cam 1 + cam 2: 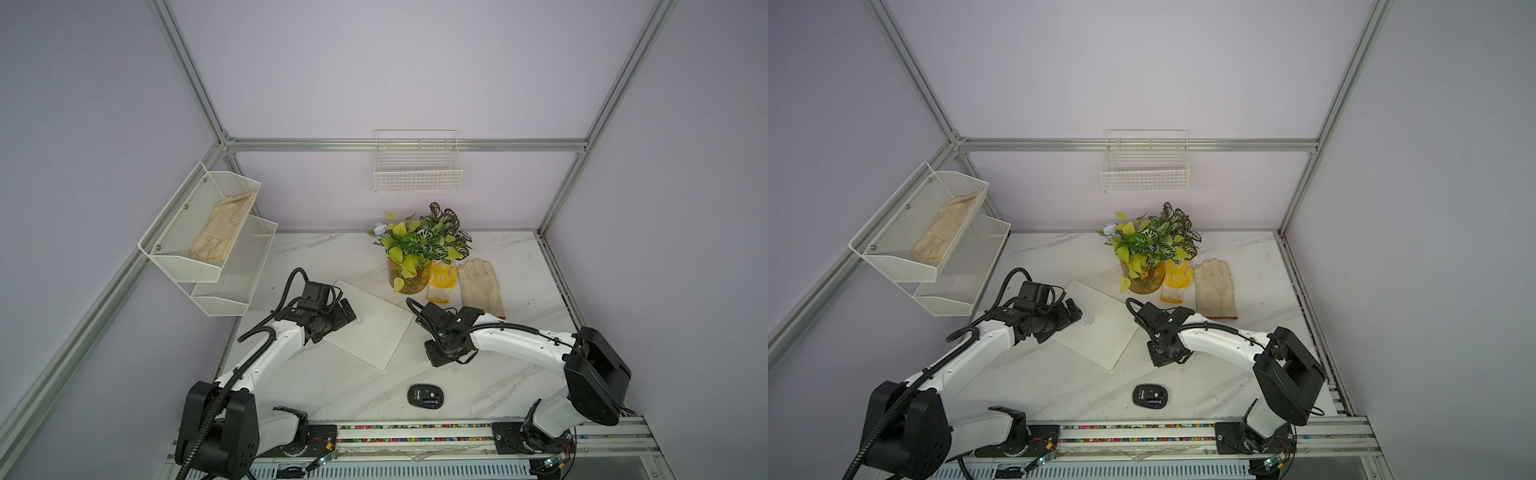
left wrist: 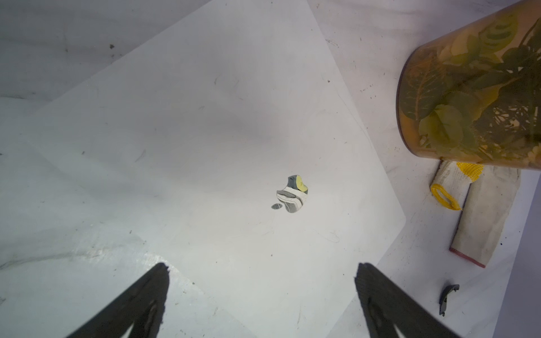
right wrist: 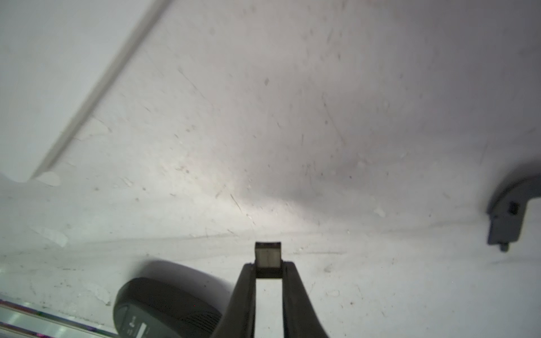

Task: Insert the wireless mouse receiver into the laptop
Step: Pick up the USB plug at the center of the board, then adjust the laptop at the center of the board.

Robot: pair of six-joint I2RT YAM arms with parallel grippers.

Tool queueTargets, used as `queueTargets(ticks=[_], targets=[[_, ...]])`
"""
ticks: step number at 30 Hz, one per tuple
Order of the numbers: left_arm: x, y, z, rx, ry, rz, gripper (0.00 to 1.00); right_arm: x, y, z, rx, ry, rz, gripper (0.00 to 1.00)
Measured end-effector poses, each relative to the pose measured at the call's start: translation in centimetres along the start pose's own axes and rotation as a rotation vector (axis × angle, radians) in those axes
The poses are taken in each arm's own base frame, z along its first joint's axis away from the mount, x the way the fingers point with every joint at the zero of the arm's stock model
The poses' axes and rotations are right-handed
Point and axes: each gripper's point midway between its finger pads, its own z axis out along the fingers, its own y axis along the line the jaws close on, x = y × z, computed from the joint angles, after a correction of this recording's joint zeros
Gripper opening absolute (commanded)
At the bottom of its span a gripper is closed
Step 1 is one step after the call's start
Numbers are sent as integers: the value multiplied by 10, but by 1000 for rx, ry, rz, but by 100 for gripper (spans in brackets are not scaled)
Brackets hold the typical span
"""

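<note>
The white surface point(image 1: 332, 386) carries it all. The laptop point(image 1: 372, 328) lies shut and flat in the middle, so its thin side edges are free for plugging in. Left of the laptop, up on the wall, a mesh rack point(image 1: 183, 212) keeps one pale glove point(image 1: 222, 230) out of the way. The left gripper point(image 2: 263, 266) hangs over the laptop's lid, jaws wide apart and empty, I think ready to press down so the laptop cannot slide. Behind the laptop sit a plant pot point(image 1: 409, 276), a yellow glove point(image 1: 441, 282) and another pale glove point(image 1: 482, 286), clear of the work. In front of the laptop the black mouse point(image 1: 425, 396) lies belly up. Just beside the laptop's right edge, the right gripper point(image 3: 268, 267) pinches the wireless mouse receiver point(image 3: 268, 254) by its black end, so the metal plug pokes out free. I count one laptop, two mesh racks, two grippers, one pot, three gloves, one mouse, one receiver.
</note>
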Motion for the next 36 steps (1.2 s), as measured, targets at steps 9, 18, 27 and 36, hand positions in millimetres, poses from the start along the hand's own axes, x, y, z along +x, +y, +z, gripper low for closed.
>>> queueTargets(ticks=[9, 18, 27, 36], targets=[[-5, 0, -7, 33, 39, 76, 100, -44, 5, 36, 75, -51, -251, 18], [-3, 5, -8, 38, 60, 100, 100, -85, -3, 56, 92, -103, -313, 19], [-2, 5, -8, 42, 65, 101, 100, -105, 5, 68, 75, -129, -342, 19], [-1, 5, -8, 41, 72, 99, 100, -105, 9, 69, 50, -128, -344, 19]])
